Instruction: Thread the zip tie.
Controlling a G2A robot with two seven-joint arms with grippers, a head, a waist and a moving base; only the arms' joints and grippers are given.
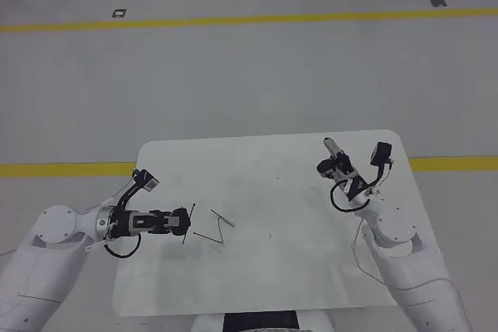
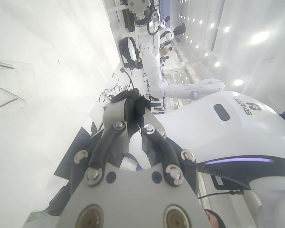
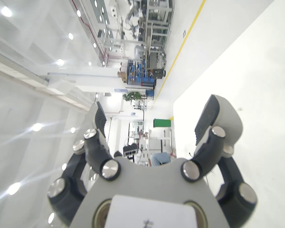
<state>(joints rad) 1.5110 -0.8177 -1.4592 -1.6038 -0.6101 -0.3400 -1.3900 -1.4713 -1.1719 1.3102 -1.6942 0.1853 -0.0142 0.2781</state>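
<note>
1. While the thin black plastic zip tie (image 1: 186, 234) sits pinched in my closed left gripper (image 2: 135, 100) over the white table (image 1: 274, 174), a bent black strip (image 1: 222, 217) lies just beside.
2. Well apart, my right gripper (image 3: 154, 110) gapes wide; I'd align tail and head squarely.

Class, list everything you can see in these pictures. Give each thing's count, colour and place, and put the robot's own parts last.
table: one, white, in the middle of the top view.
straight zip tie: one, black, over the table's left part, held in the tips of the left gripper.
bent zip tie: one, black, zigzag, on the table just toward the middle from the straight one.
floor lines: two, yellow, one far beyond the table, one running behind it.
left gripper: one, grey and black, shut.
right gripper: one, grey and black, open, over the table's right part.
</note>
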